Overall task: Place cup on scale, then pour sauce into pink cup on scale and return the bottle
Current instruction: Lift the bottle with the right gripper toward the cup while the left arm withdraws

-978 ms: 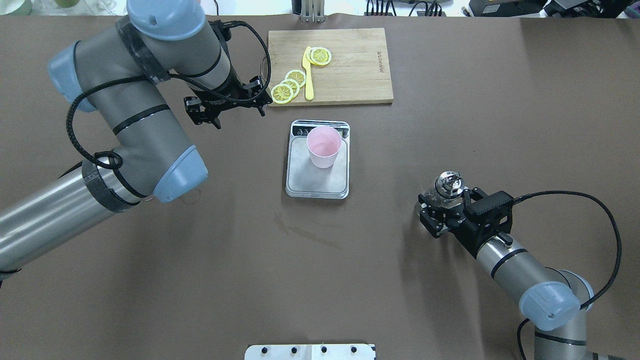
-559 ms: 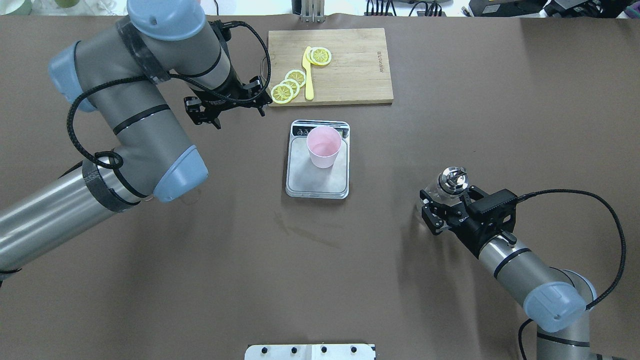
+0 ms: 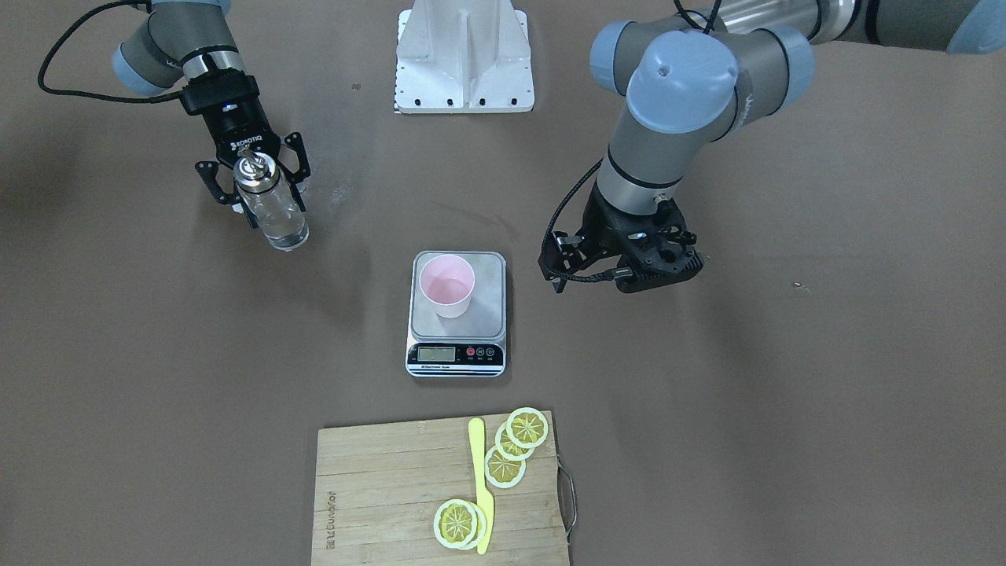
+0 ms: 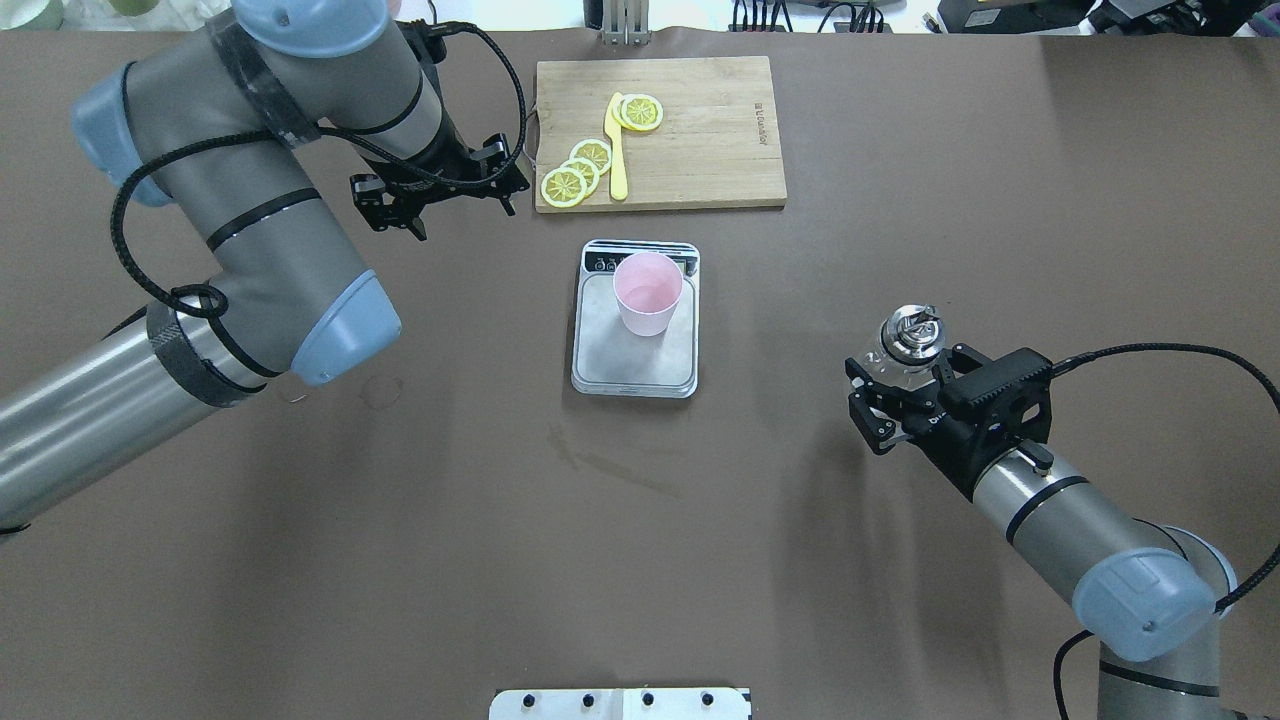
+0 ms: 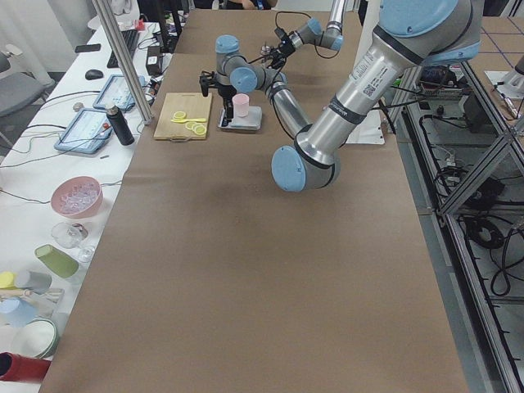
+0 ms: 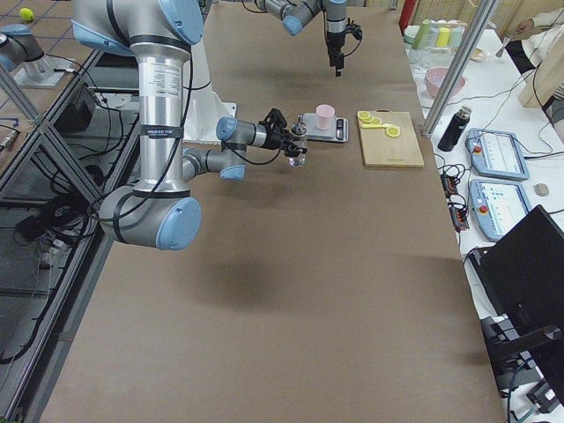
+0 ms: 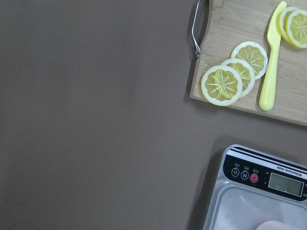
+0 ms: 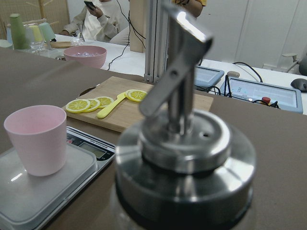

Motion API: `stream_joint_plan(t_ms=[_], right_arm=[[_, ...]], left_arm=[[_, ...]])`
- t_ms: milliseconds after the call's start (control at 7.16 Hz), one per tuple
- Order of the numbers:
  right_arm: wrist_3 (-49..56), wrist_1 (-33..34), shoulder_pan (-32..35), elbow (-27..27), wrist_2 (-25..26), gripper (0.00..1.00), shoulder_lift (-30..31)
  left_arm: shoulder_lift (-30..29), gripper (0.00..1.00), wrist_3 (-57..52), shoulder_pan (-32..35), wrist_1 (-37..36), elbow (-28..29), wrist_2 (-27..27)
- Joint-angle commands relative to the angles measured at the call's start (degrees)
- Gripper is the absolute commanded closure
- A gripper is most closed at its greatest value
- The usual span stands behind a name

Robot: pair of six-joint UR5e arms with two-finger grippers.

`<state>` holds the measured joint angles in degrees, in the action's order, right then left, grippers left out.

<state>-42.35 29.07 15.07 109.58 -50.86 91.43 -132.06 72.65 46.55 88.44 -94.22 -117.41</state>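
Cup: small pale pink tapered plastic cup [image 4: 648,292] upright on the grey steel platform of the flat kitchen scale [image 4: 632,368], toward its display end
Bottle: small clear glass bottle [image 3: 277,216] with shiny metal pour spout, upright, well apart from the scale on the robot's right side
Right gripper [image 3: 267,196]: jaws closed against the bottle's sides; whether its base touches the brown table [image 4: 700,550] I cannot tell
Left gripper [image 4: 463,220]: jaws spread wide, holding nothing, beside the wooden cutting board [image 4: 700,110]
Board: yellow lemon slices [image 4: 575,172] and yellow plastic knife [image 4: 617,150] lie on it
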Motion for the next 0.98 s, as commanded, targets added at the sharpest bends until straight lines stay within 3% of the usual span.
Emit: stream_joint_plan(t_ms=[0,140,419,559,838], right_arm=[[6.11,6.42,3.97,3.09,-4.39,1.0,-0.72],[9.44,8.44,5.74,3.01,-5.38,1.0,-1.24],[10.88,25.58,7.59,3.1,-5.57,1.0,-12.7],[15.67,31.95,8.04,3.97,-5.74,1.0,-15.11],[20.11,37.18,8.39,3.98,-5.13,1.0,-15.31]], left_arm=[[1.72,0.01,-4.07,1.87,0.34,-0.09,-0.19],[2.16,0.01,-5.14,3.01,0.25,0.0,-0.28],[4.17,0.01,-12.48,7.03,-0.37,0.09,-2.89],[6.36,0.01,-17.23,10.02,-0.28,0.09,-4.83],[10.49,0.01,-27.77,13.9,0.15,-0.44,-6.78]])
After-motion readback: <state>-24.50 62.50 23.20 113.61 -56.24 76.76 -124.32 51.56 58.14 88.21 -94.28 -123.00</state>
